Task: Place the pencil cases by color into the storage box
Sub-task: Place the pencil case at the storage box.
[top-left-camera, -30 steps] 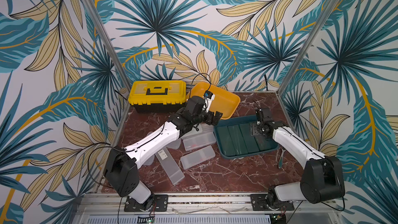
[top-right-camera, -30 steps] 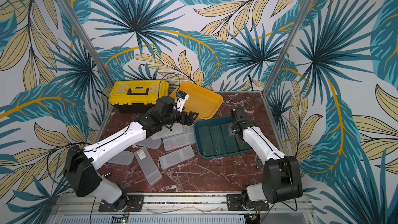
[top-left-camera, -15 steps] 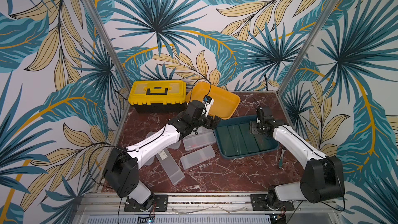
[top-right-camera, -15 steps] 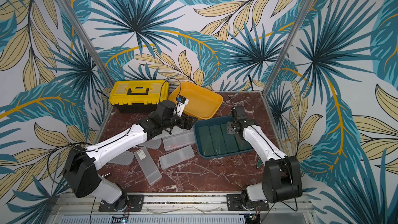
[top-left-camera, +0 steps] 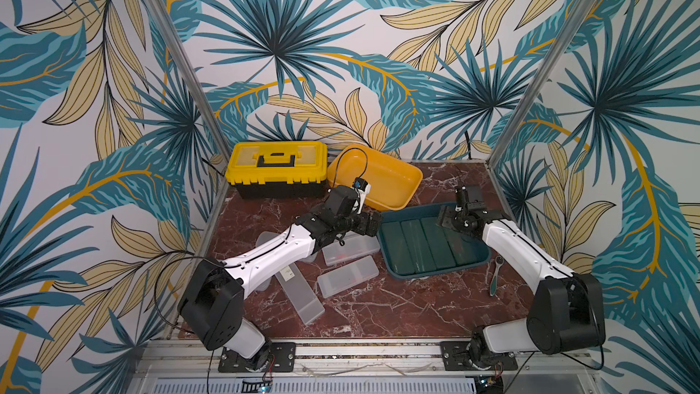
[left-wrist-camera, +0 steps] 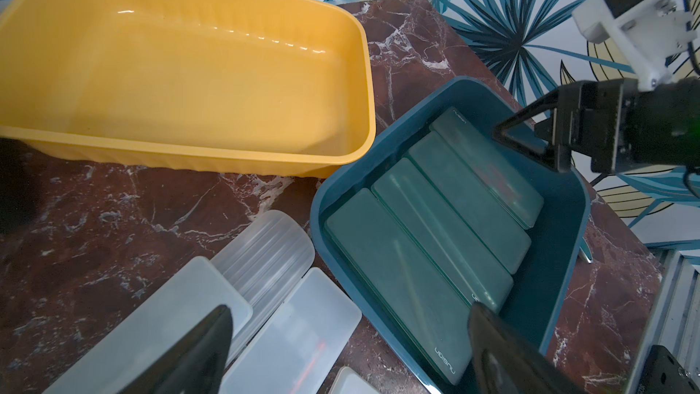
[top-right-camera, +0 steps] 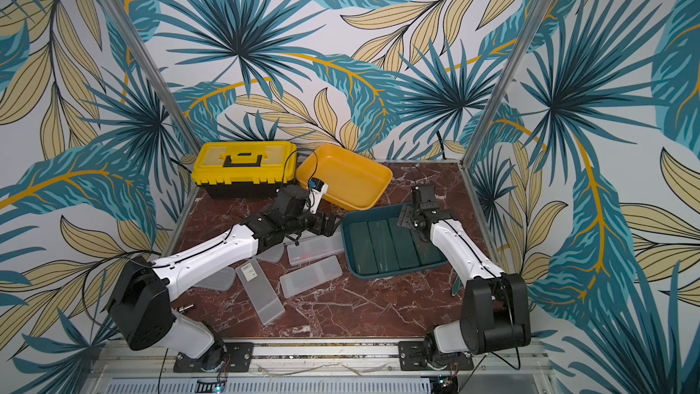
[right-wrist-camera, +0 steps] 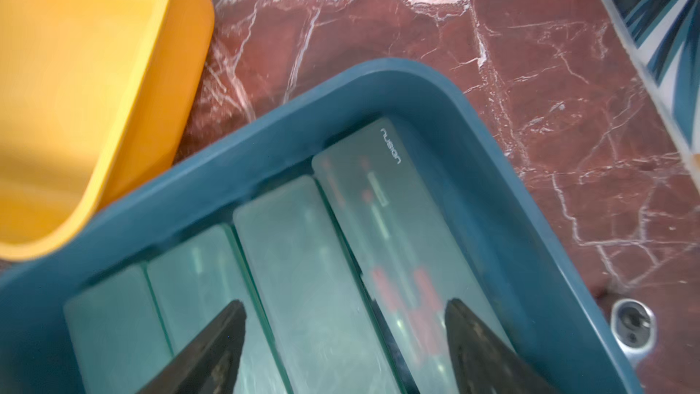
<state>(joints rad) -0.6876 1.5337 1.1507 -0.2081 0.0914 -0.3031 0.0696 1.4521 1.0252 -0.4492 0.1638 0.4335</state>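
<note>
Several dark green pencil cases (top-left-camera: 424, 248) (top-right-camera: 386, 248) (right-wrist-camera: 303, 259) lie side by side in the teal storage box (top-left-camera: 439, 274) (top-right-camera: 397, 274) (left-wrist-camera: 322, 198). My right gripper (top-left-camera: 447, 221) (top-right-camera: 405, 219) (right-wrist-camera: 346, 302) hovers open just above them, holding nothing. Frosted white pencil cases (top-left-camera: 350, 252) (top-right-camera: 310, 276) (left-wrist-camera: 295, 331) lie on the marble left of the box, one with a barcode sticker (top-left-camera: 299, 289) (top-right-camera: 259, 289). Over the white cases, by the box's left rim, my left gripper (top-left-camera: 373, 219) (top-right-camera: 331, 223) (left-wrist-camera: 350, 308) stands wide open and empty.
An empty yellow tub (top-left-camera: 378, 183) (left-wrist-camera: 189, 89) sits behind the teal box, touching its corner. A yellow toolbox (top-left-camera: 276, 168) stands at the back left. A small hand tool (top-left-camera: 495, 276) lies on the marble right of the box, beside the right arm.
My left gripper has come down and nearer, from in front of the yellow tub to the white cases by the box. The right jaws have spread wider over the green cases.
</note>
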